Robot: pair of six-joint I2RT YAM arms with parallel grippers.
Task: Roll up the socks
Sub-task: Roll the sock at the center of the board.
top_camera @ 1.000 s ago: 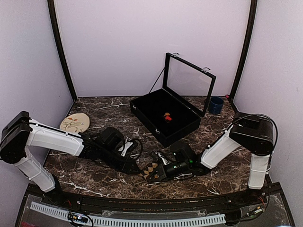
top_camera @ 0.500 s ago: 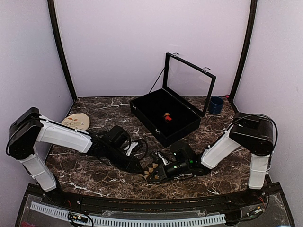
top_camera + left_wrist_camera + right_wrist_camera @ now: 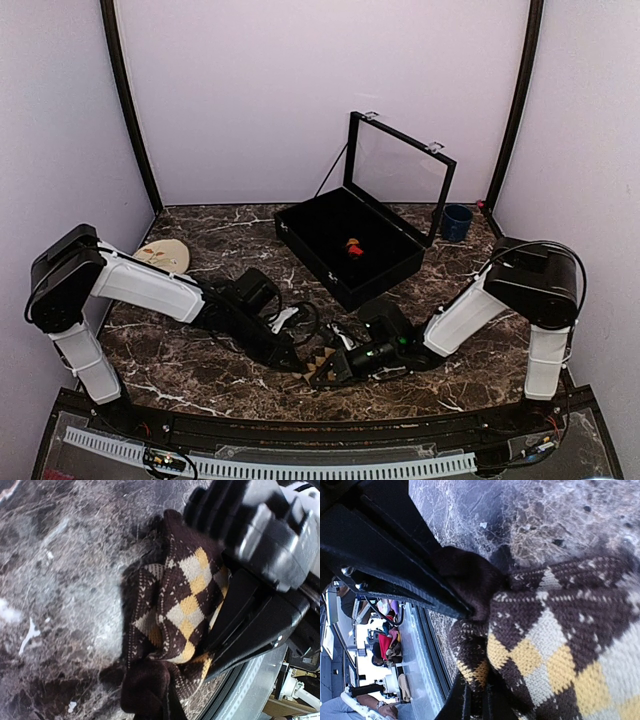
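Tan-diamond sock (image 3: 320,362) is on the marble table (image 3: 200,375), nearer to me than the black case (image 3: 300,232) and just off its near corner, bunched into a short folded wad, not flat. Wrist views show yellow & cream diamonds on dark brown knit (image 3: 185,605), w/ a plain dark cuff end sticking out of the wad (image 3: 470,577).

Both arms meet on it. Left gripper (image 3: 298,358) comes in from the case's left side, fingers clenched; the plain cuff end looks nipped at its black finger (image 3: 395,555). Right gripper (image 3: 333,368) comes in from the case's right side, also clamped tight on the sock, its black fingers (image 3: 250,625) pressed across the patterned part. The 2 grippers are nearly touching, sock between them.

Inside the case, on the black lining, sits a small red-orange bundle (image 3: 352,246), prob. the 2nd sock, too small to be sure. Case lid (image 3: 400,172) stands upright at the back. Blue mug (image 3: 457,222) is just right of the case. Pale oval dish (image 3: 160,257) is well left of the case.
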